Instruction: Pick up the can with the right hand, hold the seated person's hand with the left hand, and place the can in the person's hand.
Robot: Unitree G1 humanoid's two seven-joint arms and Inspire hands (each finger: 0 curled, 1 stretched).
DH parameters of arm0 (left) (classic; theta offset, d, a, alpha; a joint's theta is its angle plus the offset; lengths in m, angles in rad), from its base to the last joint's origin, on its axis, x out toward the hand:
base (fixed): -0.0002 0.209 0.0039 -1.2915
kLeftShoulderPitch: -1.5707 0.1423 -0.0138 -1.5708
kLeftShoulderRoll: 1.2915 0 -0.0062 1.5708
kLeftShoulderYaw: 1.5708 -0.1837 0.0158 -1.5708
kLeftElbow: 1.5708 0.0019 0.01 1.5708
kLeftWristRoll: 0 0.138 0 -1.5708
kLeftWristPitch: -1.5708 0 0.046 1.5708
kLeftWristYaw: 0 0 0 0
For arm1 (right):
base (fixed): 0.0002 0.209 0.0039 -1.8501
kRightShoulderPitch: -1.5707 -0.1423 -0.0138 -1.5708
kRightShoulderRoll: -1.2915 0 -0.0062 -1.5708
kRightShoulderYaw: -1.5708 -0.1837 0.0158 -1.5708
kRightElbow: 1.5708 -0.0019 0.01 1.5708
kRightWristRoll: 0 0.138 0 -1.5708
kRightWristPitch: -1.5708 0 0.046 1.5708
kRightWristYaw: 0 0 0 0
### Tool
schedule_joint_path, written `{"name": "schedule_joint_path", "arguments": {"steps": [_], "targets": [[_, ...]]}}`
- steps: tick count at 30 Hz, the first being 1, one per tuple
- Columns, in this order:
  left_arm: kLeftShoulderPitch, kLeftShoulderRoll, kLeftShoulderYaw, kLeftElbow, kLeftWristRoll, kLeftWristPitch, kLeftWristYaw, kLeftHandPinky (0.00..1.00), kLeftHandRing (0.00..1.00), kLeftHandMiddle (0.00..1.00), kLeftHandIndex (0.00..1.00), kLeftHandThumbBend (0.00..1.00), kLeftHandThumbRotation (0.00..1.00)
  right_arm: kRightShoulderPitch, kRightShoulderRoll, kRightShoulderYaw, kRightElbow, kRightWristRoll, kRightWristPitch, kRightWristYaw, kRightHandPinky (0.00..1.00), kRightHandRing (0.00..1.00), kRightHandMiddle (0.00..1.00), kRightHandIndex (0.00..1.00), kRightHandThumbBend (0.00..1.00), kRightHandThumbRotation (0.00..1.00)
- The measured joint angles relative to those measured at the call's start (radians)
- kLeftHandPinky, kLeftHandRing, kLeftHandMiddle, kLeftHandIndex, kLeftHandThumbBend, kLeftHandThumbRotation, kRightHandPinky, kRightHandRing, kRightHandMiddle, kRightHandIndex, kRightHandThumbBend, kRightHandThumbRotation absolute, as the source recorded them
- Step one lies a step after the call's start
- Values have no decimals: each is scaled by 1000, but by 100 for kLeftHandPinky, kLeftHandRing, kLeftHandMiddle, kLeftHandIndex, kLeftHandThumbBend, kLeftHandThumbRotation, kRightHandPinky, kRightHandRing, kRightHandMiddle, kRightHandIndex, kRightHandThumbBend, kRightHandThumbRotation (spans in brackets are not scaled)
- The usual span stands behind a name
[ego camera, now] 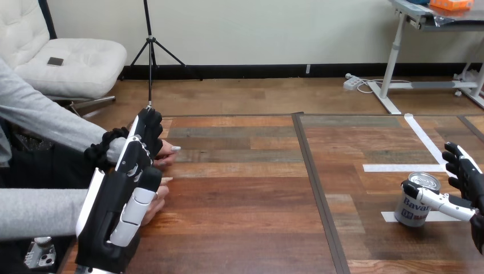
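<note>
Standing upright on a strip of white tape (pixel 390 217) near the counter's (pixel 245 222) right edge, the can (pixel 408 210) is not yet grasped by the open right hand (pixel 469 178). The thumb crosses the can's near side just under the rim, and the fingers (pixel 456 157) are spread open to the right of it. The can's base rests on the counter. Bare planks lie open between the can and the counter's left side, crossed by one dark seam (pixel 317 188). At the left edge the left hand (pixel 122 200) lies over the person's two hands, the farther hand (pixel 166 153) and the nearer hand (pixel 157 200), whose fingertips show past its right side. Whether the left hand grips either of them cannot be told.
</note>
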Motion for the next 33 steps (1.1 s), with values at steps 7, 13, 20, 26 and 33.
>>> {"name": "schedule_joint_path", "arguments": {"steps": [7,13,20,26,33], "targets": [[0,0,0,0,0,7,2,100,100,100,100,79,85,0,0,2,0,0,2,2,97,98,96,97,100,31],[0,0,0,0,0,10,3,100,100,100,100,79,85,-1,0,3,0,5,18,18,99,99,97,98,100,31],[0,0,0,0,1,13,5,100,100,100,100,81,85,-1,0,12,0,-6,24,20,97,98,97,98,100,33],[0,0,0,-1,1,15,5,100,100,100,100,81,84,-1,0,16,0,-15,31,20,97,98,97,98,100,33],[0,0,0,0,1,14,4,100,100,100,100,81,84,-1,0,15,0,-13,42,24,97,99,97,98,100,31]]}}
